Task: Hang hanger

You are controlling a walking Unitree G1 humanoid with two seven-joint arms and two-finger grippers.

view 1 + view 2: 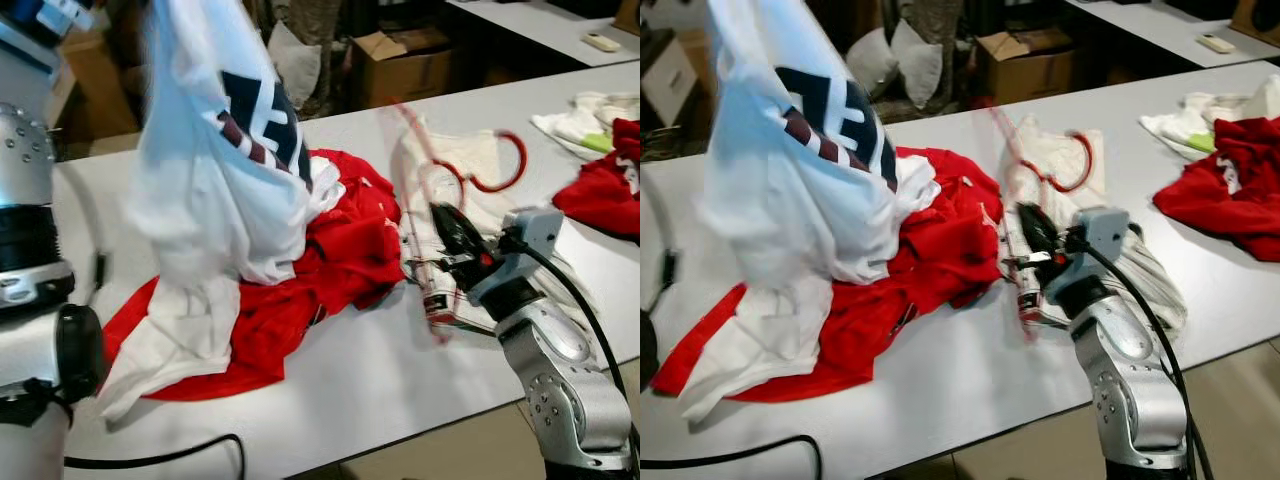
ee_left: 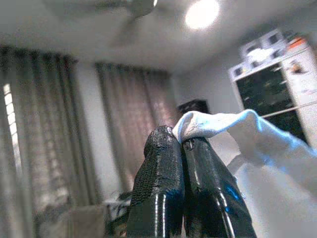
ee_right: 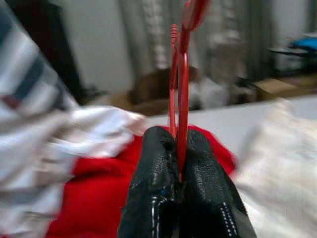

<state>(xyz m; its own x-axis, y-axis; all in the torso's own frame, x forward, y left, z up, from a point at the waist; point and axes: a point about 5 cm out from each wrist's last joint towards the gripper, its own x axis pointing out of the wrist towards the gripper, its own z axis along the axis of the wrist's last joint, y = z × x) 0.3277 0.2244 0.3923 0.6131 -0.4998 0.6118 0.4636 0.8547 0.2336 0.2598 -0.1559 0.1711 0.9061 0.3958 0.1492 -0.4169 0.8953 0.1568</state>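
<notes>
My left gripper (image 2: 181,144) is raised and shut on the edge of a white T-shirt (image 1: 215,170) with dark lettering, which hangs from it over the table's left part. My right gripper (image 1: 442,228) is low over the table's right half, shut on a red plastic hanger (image 3: 181,74). The hanger (image 1: 505,170) is blurred, and its hook points toward the far right. The hanger's thin bar stands upright between the right gripper's fingertips (image 3: 158,148).
A red garment (image 1: 335,250) lies crumpled on the white table (image 1: 400,380) under the hanging shirt. A pale cloth (image 1: 470,165) lies beneath the hanger. More red (image 1: 610,190) and white clothes (image 1: 585,115) sit at far right. A black cable (image 1: 150,460) runs along the front edge.
</notes>
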